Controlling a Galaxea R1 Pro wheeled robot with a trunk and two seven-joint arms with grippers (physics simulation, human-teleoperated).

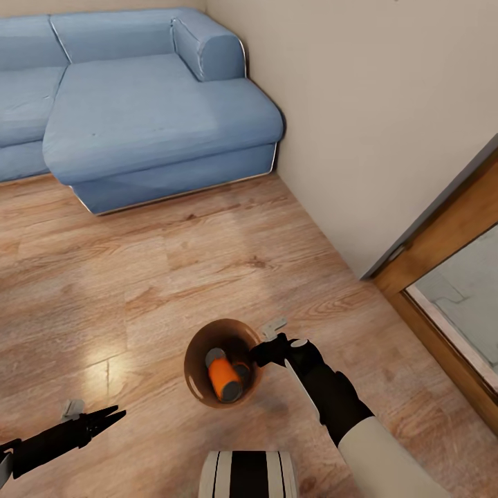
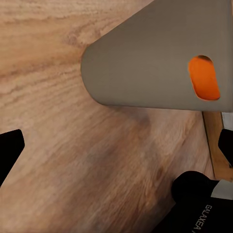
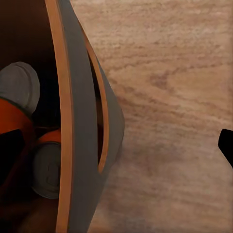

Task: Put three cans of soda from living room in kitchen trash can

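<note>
The tash can [image 1: 188, 370], pale grey outside and brown inside, stands upright on the light wood floor just in front of me. Two orange cans of soda lie in it, one [image 1: 223, 379] with its grey top up and a second [image 1: 241, 371] beside it; the third can is hidden. My right gripper [image 1: 263, 349] is open and straddles the bin's right rim, with one finger inside over the cans [image 3: 14, 121] and the other outside the wall [image 3: 82, 121]. My left gripper [image 1: 119, 415] hangs open and empty low to the bin's left, looking at its grey side [image 2: 145, 58].
A blue corner sofa [image 1: 152, 117] fills the far left of the living room. A beige wall [image 1: 360, 124] runs along the right to a wooden door frame [image 1: 443, 235]. Bare floor [image 1: 173, 277] lies between me and the sofa.
</note>
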